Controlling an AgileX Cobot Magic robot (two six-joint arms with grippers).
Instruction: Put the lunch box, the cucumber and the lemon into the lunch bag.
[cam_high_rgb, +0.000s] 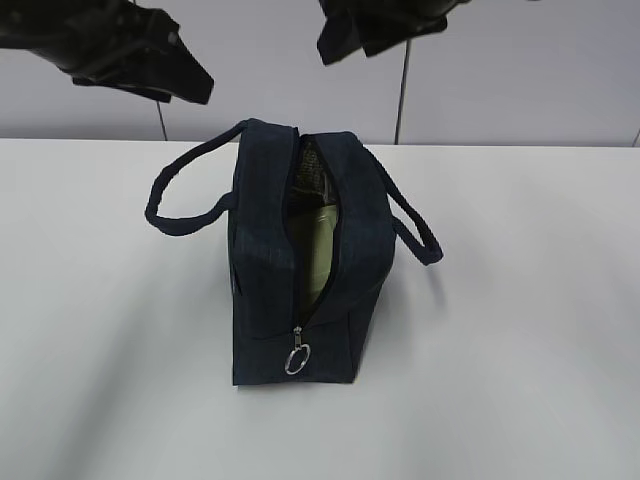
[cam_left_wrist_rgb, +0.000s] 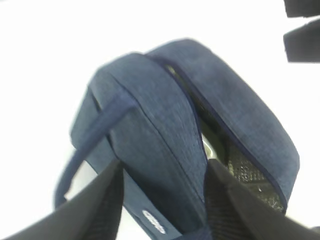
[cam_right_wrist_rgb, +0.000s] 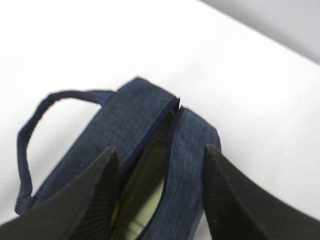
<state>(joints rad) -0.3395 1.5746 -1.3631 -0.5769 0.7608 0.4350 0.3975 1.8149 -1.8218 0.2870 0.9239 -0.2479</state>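
Observation:
The dark navy lunch bag stands mid-table, its top zipper parted along most of its length. Through the gap shows the sage-green lid of the lunch box, also seen from above in the right wrist view. The cucumber and the lemon are hidden. My left gripper hangs above and behind the bag's left side, and my right gripper above its far end. In the wrist views the left gripper and the right gripper stand open, with the bag below them and nothing between their fingers.
The bag's two loop handles droop out to either side. A metal ring pull hangs at the zipper's near end. White tabletop surrounds the bag, with a grey panelled wall behind it.

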